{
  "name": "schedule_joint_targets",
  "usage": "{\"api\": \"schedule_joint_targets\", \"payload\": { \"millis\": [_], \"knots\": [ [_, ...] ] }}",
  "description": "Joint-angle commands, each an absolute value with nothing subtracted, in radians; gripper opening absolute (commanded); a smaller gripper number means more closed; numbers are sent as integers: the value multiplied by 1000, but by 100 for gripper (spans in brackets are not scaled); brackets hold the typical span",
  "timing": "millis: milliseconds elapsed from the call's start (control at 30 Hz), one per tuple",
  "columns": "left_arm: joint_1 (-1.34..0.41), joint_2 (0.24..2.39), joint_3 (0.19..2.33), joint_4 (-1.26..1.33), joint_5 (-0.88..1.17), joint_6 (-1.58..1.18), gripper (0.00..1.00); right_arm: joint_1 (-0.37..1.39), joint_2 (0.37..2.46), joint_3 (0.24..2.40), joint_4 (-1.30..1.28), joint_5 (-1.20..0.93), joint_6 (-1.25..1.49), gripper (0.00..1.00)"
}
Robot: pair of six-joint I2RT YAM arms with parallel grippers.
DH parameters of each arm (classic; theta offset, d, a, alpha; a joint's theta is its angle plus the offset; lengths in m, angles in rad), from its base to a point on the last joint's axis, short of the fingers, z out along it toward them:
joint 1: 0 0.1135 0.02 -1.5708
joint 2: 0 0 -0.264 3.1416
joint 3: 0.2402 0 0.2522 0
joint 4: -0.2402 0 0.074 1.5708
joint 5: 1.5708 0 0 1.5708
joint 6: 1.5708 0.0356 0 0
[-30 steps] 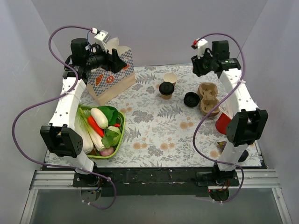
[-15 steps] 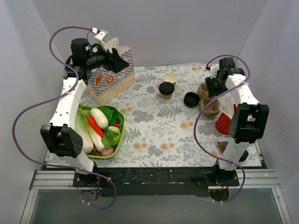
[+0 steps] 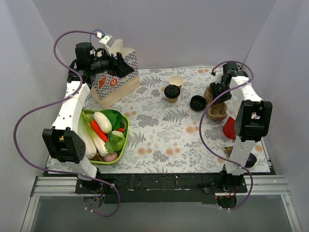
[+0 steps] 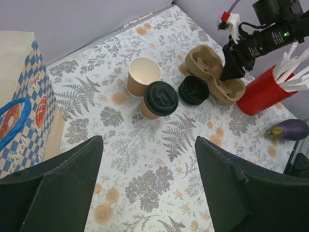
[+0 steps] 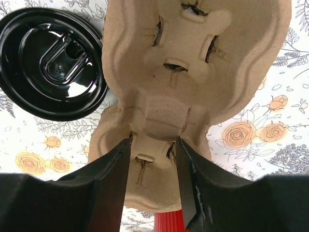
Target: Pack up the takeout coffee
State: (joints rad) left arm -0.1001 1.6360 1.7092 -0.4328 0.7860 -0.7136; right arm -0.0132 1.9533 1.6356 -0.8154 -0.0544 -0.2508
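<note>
The takeout coffee [image 3: 171, 92], a tan kraft cup with a black lid, stands mid-table and shows in the left wrist view [image 4: 159, 99]. An open kraft cup [image 3: 175, 81] stands just behind it. A loose black lid [image 3: 198, 102] lies beside the brown cup carrier [image 3: 217, 110]. My right gripper [image 3: 214, 94] is down over the carrier [image 5: 193, 63]. Its jaws [image 5: 153, 140] are narrowed, with the tips just above the carrier's middle ridge. My left gripper [image 3: 124, 67] is open and empty, high beside the paper bag [image 3: 116, 82], looking over the cups [image 4: 148, 140].
A red cup of white sticks [image 3: 231, 126] stands right next to the carrier on its near side. A green basket [image 3: 126, 130] of vegetables sits at the left front. A purple eggplant [image 4: 288, 129] lies at the right front. Grey walls enclose the table.
My right arm has swung down from high at the back right over the cup carrier, and its jaws now hover just over the middle ridge. The left arm has barely moved.
</note>
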Motion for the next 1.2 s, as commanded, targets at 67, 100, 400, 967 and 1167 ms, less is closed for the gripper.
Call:
{"api": "schedule_joint_targets", "payload": {
  "millis": [67, 100, 400, 967, 1167],
  "knots": [
    [-103, 1565, 1698, -419, 801, -710, 77, -21, 1977, 1715, -810, -48, -207, 50],
    [-103, 1566, 1700, -420, 801, -709, 77, -21, 1982, 1720, -810, -49, -203, 50],
    [-103, 1575, 1701, -420, 805, -712, 78, -21, 2005, 1720, -821, -40, -192, 50],
    [-103, 1574, 1704, -425, 822, -713, 78, -21, 1907, 1799, -894, -9, -170, 24],
    [-103, 1586, 1712, -419, 834, -718, 78, -21, 1871, 1818, -900, -26, -172, 21]
  ]
}}
